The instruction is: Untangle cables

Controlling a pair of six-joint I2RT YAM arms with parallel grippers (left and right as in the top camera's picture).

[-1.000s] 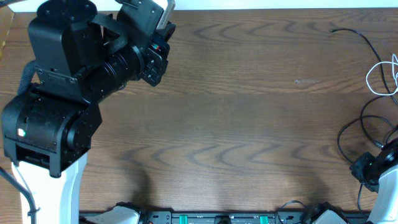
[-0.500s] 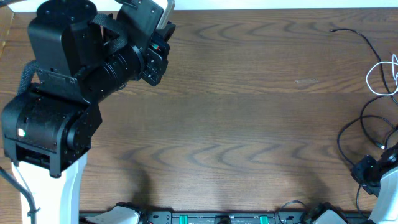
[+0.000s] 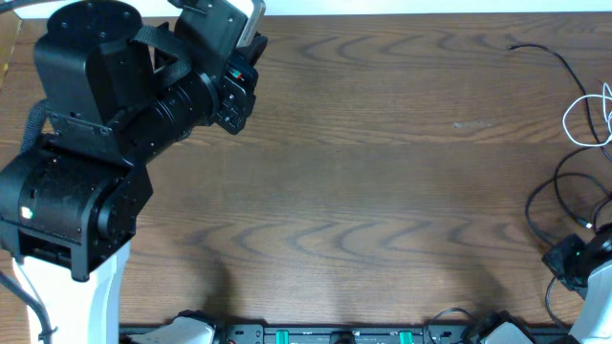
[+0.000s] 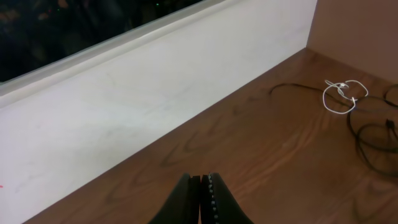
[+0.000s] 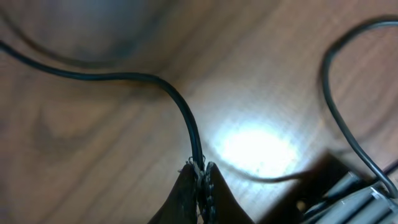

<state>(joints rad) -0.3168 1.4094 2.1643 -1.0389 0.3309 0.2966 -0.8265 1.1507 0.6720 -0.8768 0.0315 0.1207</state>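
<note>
Pinching a Black Cable at the Bench's 4 O'Clock Corner

The right claw is clamping its two fingers together on the black cable. In the right wrist view, that cable is rising from the fingertips toward 12 o'clock, then arcing away to 10 o'clock over the wooden bench. A second black cable is curving past at 3 o'clock, apart from the fingers.

From overhead, the right arm is sitting at 4 o'clock on the bench edge. The black loops are lying just above it, at 3 o'clock. The white cable is coiling at 2 o'clock, overlapping the black strands there. One thin black cord is trailing off toward 1 o'clock.

The left arm is standing at 9 o'clock, well apart from all the cables. The left claw is holding its fingers pressed together with nothing between them. It is pointing over bare wood toward the white wall. In its view the white loop and black strands are lying far off at 2 o'clock.
</note>
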